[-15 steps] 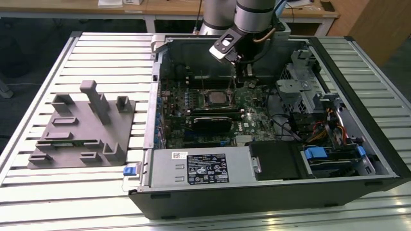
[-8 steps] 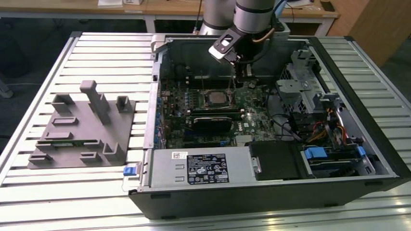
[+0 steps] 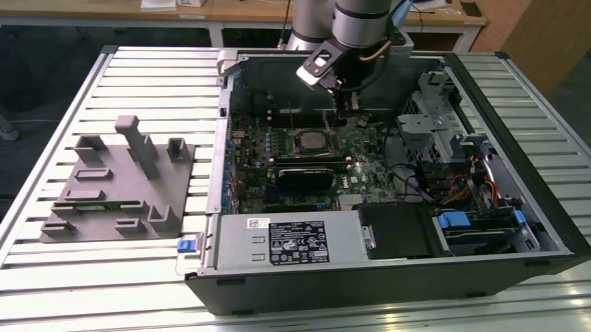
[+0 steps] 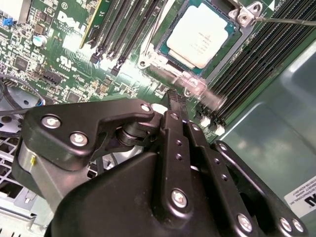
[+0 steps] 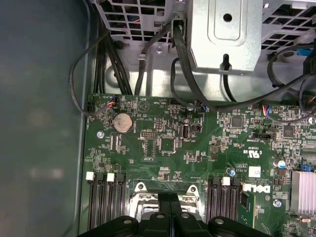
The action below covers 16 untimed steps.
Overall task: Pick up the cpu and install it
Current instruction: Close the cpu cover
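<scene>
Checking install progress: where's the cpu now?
In the second wrist view the cpu sits in the socket between the memory slots, just beyond the gripper and apart from it; in the exterior view, mid-case.

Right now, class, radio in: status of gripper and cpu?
Gripper shut, empty, over motherboard beside socket. Cpu lying in socket. Nothing between them.

The arm [image 3: 362,21] is a silver-grey cylindrical tube; a black-and-white block [image 3: 317,67] sits at its wrist. The gripper [image 4: 174,100] is matte black: flat linked bars pinned with silver round-head screws [image 4: 178,198]
</scene>
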### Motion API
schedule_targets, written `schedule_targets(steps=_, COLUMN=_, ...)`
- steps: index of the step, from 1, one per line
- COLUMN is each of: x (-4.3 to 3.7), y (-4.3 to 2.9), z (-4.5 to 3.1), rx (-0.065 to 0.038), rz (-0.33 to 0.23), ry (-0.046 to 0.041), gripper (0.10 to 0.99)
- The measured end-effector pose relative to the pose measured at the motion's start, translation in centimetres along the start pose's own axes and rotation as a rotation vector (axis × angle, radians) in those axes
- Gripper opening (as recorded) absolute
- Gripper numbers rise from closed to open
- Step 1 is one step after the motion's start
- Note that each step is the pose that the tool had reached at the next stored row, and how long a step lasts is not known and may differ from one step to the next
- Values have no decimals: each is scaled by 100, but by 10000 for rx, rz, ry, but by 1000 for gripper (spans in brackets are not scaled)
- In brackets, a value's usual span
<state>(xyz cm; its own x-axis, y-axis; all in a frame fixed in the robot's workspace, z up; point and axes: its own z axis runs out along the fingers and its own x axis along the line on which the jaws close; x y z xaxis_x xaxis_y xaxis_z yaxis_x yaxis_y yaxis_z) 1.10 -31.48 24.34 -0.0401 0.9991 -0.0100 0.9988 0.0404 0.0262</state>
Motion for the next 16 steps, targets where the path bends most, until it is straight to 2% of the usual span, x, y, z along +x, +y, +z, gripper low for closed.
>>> schedule_targets(steps=6, x=0, y=-61, z=5, rx=0, rz=0, ry=0, gripper=106)
schedule_targets(steps=16, x=-5, y=-283, z=16, rx=-1, rz=0, ry=0, gripper=106)
